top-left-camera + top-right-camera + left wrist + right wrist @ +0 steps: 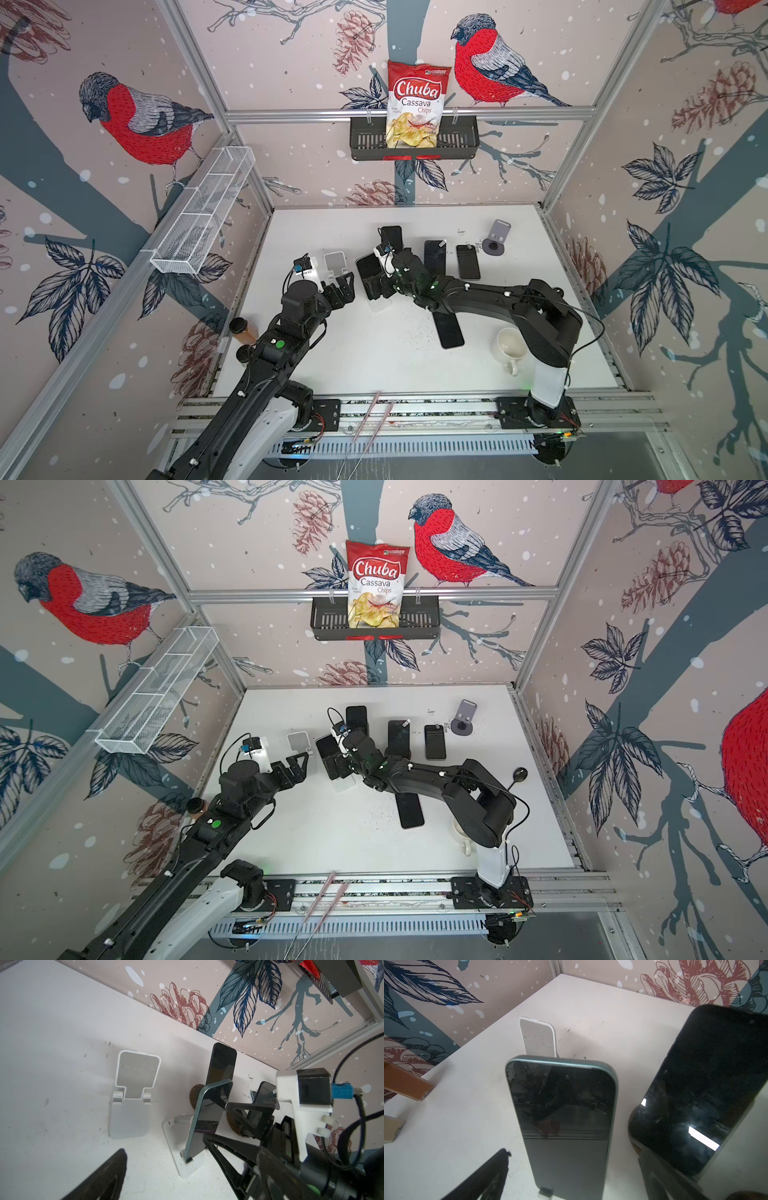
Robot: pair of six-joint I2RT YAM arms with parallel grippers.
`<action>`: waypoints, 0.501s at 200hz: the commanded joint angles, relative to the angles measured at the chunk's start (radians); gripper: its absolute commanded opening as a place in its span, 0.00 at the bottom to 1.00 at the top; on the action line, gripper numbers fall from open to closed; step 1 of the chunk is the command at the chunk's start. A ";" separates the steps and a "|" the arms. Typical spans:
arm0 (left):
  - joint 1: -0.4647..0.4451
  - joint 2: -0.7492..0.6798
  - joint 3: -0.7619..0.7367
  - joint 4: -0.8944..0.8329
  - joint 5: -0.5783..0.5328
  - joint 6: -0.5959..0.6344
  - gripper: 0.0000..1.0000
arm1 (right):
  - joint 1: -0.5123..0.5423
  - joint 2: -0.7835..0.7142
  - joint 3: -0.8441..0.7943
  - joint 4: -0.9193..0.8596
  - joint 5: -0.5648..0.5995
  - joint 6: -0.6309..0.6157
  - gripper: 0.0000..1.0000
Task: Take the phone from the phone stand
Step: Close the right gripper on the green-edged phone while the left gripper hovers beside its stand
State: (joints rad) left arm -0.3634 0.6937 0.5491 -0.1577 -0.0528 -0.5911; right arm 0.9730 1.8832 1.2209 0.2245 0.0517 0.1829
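A jar (244, 330) stands at the desk's (374, 357) left edge. The left fingers (341, 286) are spread wide and empty, the arm reaching forward low beside an empty white stand (335, 262). Both wrist views show the phone (207, 1118) propped tilted on its stand (187, 1163); in both top views the right arm hides it. The right fingers (376, 286) gape wide, flanking the phone without gripping it, wrist bent down. Bare desk lies in front; spare phones (468, 262) lie farther right.
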 commanded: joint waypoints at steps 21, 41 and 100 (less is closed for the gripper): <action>-0.003 -0.011 -0.014 0.050 0.021 0.029 0.97 | 0.010 0.020 0.021 0.055 0.003 -0.010 0.99; -0.004 -0.016 -0.014 0.047 0.021 0.032 0.97 | 0.012 0.034 0.028 0.068 0.011 -0.009 0.99; -0.004 -0.030 -0.017 0.033 0.023 0.039 0.97 | 0.012 0.073 0.058 0.088 0.043 -0.005 0.99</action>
State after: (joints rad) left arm -0.3634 0.6685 0.5362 -0.1413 -0.0296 -0.5678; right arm 0.9848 1.9446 1.2633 0.2623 0.0711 0.1825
